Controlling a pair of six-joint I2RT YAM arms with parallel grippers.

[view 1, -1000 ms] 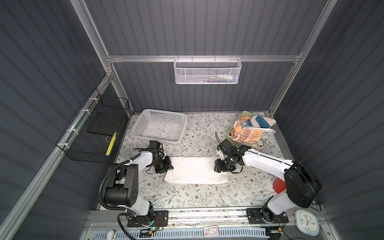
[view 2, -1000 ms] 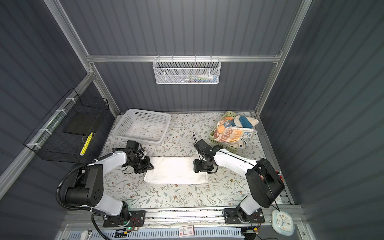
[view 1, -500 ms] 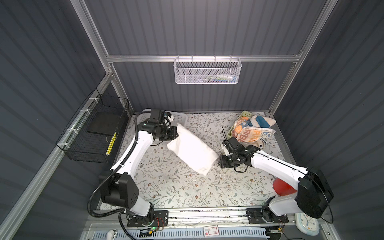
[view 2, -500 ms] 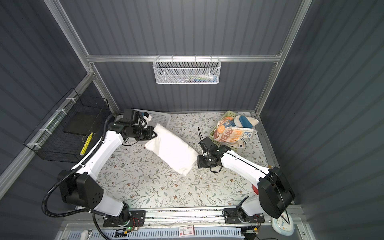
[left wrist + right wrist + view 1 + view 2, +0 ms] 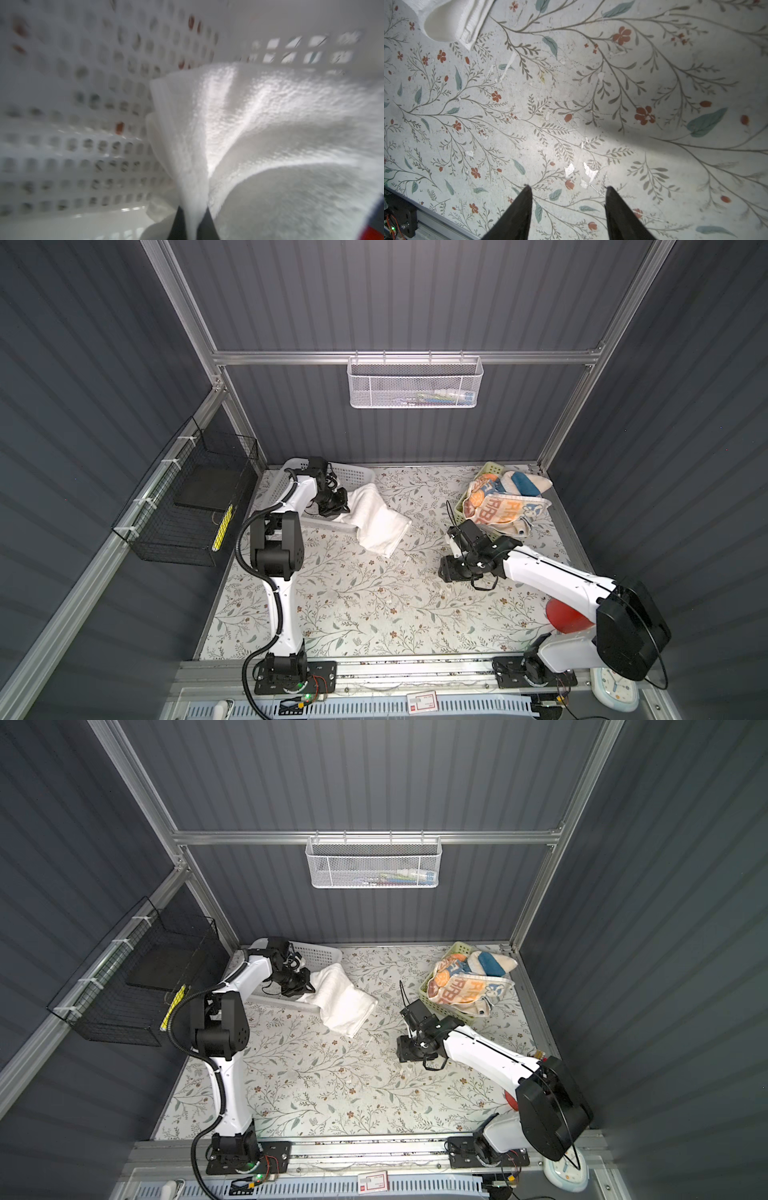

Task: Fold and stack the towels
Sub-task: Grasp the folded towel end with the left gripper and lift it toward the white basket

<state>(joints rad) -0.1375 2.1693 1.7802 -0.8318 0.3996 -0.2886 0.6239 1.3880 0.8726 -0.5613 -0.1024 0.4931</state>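
Observation:
My left gripper (image 5: 338,506) (image 5: 305,986) (image 5: 193,220) is shut on an edge of the plain white towel (image 5: 374,516) (image 5: 338,1000) (image 5: 249,114). It holds that edge inside the white plastic basket (image 5: 357,475) (image 5: 324,952) (image 5: 62,104) at the back left. The towel hangs over the basket's rim and its folded end lies on the table. My right gripper (image 5: 445,572) (image 5: 403,1052) (image 5: 568,188) is open and empty, low over the flowered covering, right of the towel's end (image 5: 452,18). An orange-blue lettered towel (image 5: 498,508) (image 5: 465,990) and a cream and blue towel (image 5: 525,483) are heaped in the green basket (image 5: 461,506) (image 5: 428,990).
A black wire basket (image 5: 187,506) hangs on the left wall. A white mesh basket (image 5: 415,383) hangs on the back rail. A red object (image 5: 561,614) sits by the right arm's base, and a small clock (image 5: 615,691) lies at the front right.
The white towel lay flat between both grippers. The left arm lifted it and carried it back-left into the white basket. The right gripper no longer touches it and has barely moved.

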